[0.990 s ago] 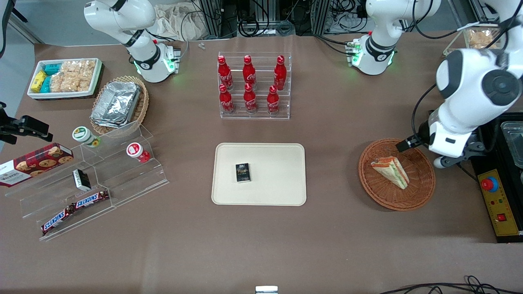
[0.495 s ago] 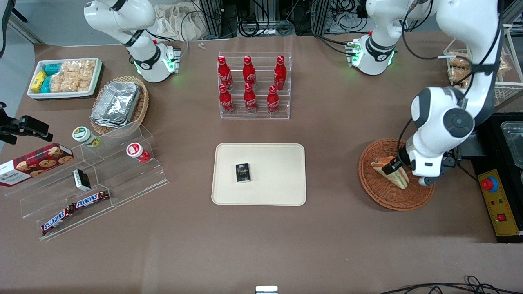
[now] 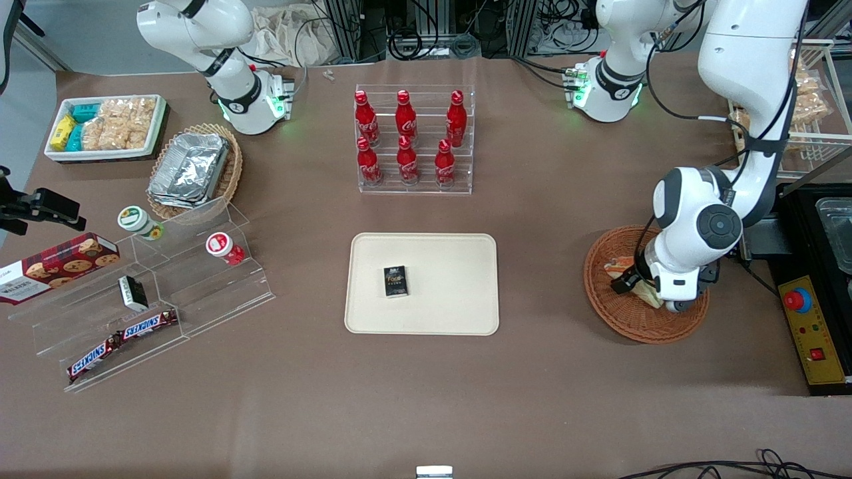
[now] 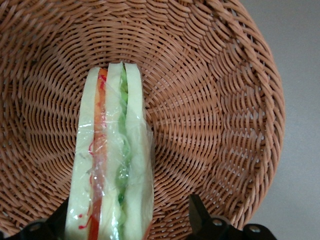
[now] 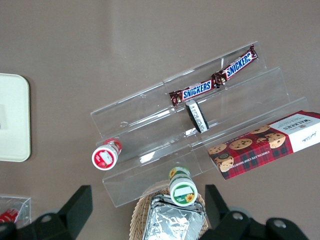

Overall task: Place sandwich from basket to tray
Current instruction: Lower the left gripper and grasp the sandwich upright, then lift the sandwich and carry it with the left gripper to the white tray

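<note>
The sandwich (image 4: 112, 170), a clear-wrapped wedge with orange-red and green filling, lies in the round orange-brown wicker basket (image 4: 220, 100). In the front view the basket (image 3: 609, 309) sits toward the working arm's end of the table, and parts of the sandwich (image 3: 618, 267) show on both sides of the gripper. My left gripper (image 4: 125, 225) is open, low over the basket, with one finger on each side of the sandwich's wide end; in the front view the gripper (image 3: 640, 287) covers most of the sandwich. The cream-beige tray (image 3: 452, 266) lies mid-table.
A small black pack (image 3: 395, 281) lies on the tray. A clear rack of red cola bottles (image 3: 413, 143) stands farther from the camera than the tray. A yellow control box with a red button (image 3: 809, 326) sits beside the basket. A clear stepped stand with snacks (image 3: 153, 293) is toward the parked arm's end.
The left arm has swung down over the basket and nearer the front camera. The gripper, earlier at the basket's rim, now straddles the sandwich and hides most of it.
</note>
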### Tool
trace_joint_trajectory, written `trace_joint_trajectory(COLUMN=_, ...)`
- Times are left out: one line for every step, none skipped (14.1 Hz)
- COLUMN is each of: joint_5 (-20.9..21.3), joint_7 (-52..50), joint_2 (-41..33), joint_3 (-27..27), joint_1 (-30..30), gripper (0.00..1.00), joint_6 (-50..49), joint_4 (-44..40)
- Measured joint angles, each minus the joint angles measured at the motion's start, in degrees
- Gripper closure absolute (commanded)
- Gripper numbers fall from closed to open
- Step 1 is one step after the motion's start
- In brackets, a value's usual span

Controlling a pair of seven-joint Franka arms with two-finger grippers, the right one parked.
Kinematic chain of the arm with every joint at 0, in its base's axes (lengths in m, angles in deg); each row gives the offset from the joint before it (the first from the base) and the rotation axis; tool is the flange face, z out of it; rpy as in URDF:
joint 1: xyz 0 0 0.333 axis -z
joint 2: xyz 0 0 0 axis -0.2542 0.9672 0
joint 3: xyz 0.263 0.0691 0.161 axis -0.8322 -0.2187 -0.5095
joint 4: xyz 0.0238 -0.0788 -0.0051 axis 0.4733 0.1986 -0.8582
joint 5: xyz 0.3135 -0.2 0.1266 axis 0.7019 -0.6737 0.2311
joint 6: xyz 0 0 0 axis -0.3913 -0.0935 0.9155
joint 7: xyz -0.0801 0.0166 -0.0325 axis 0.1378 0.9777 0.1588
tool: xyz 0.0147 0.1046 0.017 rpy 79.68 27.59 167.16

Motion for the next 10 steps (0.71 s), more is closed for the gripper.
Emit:
trace_joint_trajectory(joint_5=0.0, joint_7=0.0, joint_2=0.1, joint_3=0.0, joint_1=0.0, gripper=0.53, joint_6=0.1, joint_4=0.0)
trace_joint_trajectory(joint_5=0.0, joint_7=0.0, joint_2=0.2, joint_3=-0.1, joint_1=0.0, gripper=0.66, joint_6=0.2, joint_4=0.0)
trace_joint_trajectory(joint_5=0.1, joint_7=0.0, joint_2=0.3, joint_3=-0.2, joint_1=0.0, gripper=0.81, joint_6=0.3, joint_4=0.0)
trace_joint_trajectory(joint_5=0.1, joint_7=0.0, joint_2=0.3, joint_3=-0.4, joint_1=0.0, gripper=0.99, joint_6=0.4, joint_4=0.0)
trace_joint_trajectory(joint_5=0.2, joint_7=0.0, joint_2=0.3, joint_3=-0.5, joint_1=0.0, gripper=1.00, joint_6=0.4, joint_4=0.0)
trace_joint_trajectory(joint_5=0.2, joint_7=0.0, joint_2=0.3, joint_3=-0.6, joint_1=-0.1, gripper=1.00, joint_6=0.4, joint_4=-0.2)
trace_joint_trajectory(joint_5=0.3, joint_7=0.0, joint_2=0.2, joint_3=-0.7, joint_1=-0.1, gripper=1.00, joint_6=0.4, joint_4=-0.4)
trace_joint_trajectory(joint_5=0.4, joint_7=0.0, joint_2=-0.2, joint_3=-0.7, joint_1=-0.4, gripper=1.00, joint_6=0.1, joint_4=-0.8)
trace_joint_trajectory(joint_5=0.4, joint_7=0.0, joint_2=-1.1, joint_3=-0.7, joint_1=-0.5, gripper=1.00, joint_6=-1.7, joint_4=-1.7)
trace_joint_trajectory(joint_5=0.4, joint_7=0.0, joint_2=-2.3, joint_3=-0.7, joint_1=-0.6, gripper=1.00, joint_6=-5.7, joint_4=-3.4)
